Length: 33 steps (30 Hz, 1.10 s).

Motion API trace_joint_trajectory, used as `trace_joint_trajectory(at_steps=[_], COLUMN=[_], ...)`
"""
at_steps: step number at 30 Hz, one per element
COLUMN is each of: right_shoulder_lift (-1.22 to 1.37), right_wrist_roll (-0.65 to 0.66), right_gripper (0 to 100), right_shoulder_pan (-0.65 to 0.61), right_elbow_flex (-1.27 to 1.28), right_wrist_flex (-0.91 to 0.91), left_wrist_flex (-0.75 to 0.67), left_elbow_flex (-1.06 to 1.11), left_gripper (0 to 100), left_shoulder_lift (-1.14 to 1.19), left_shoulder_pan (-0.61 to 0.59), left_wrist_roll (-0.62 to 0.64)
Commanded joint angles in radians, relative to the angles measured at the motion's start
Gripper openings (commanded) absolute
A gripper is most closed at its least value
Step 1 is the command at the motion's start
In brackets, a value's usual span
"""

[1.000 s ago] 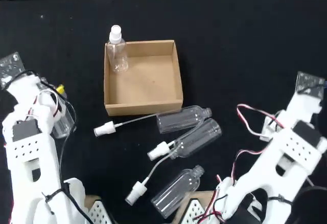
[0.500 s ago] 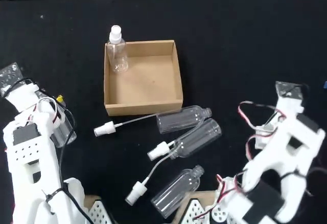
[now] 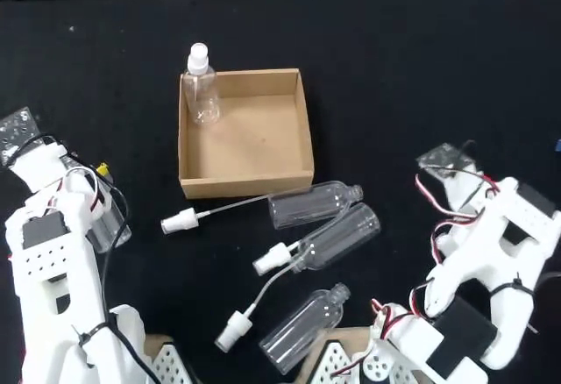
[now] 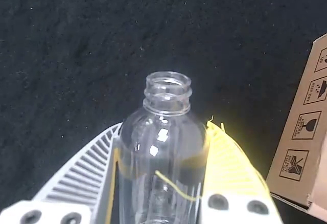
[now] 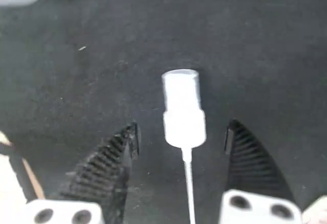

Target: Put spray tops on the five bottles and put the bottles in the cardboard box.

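My left gripper is shut on a clear, uncapped bottle, held upright near the table's left edge. My right gripper is open, its black fingers on either side of a white spray top that lies on the black cloth. The right arm stands at the right of the table. The cardboard box holds one capped bottle upright in its far left corner. Three uncapped bottles lie in front of the box, with loose spray tops beside them.
A corner of the box is close to the held bottle in the left wrist view. Black cloth covers the table. Red and white cables hang off the right arm. The arm bases stand along the near edge.
The right arm has swung left and inward, bringing its gripper down over a spray top. The left arm shifted slightly toward the near edge a second ago, then stayed still with its bottle.
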Motion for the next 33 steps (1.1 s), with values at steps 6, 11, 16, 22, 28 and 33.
trace_joint_trajectory(at_steps=[6,11,16,22,28,33], right_shoulder_lift=[0.002,0.002,0.002,-0.085,-0.329,-0.516], right_wrist_roll=[0.140,0.146,0.147,0.086,-0.341,-0.715], right_gripper=[24.7,24.1,3.3,1.1,1.1,1.1], right_shoulder_pan=[0.058,0.057,0.049,0.044,-0.123,-0.316], right_elbow_flex=[0.125,0.199,0.206,0.153,-0.028,-0.260], right_wrist_flex=[-0.242,-0.342,-0.344,-0.249,0.015,0.184], left_wrist_flex=[-0.018,-0.018,-0.018,-0.017,0.028,0.052], left_elbow_flex=[-0.013,-0.013,-0.013,-0.013,0.005,0.094], left_gripper=[3,3,3,3,3,3], left_shoulder_lift=[-0.031,-0.031,-0.031,-0.031,-0.132,-0.410], left_shoulder_pan=[-0.013,-0.013,-0.013,-0.013,-0.012,-0.002], left_wrist_roll=[0.003,0.003,0.002,0.006,0.008,0.006])
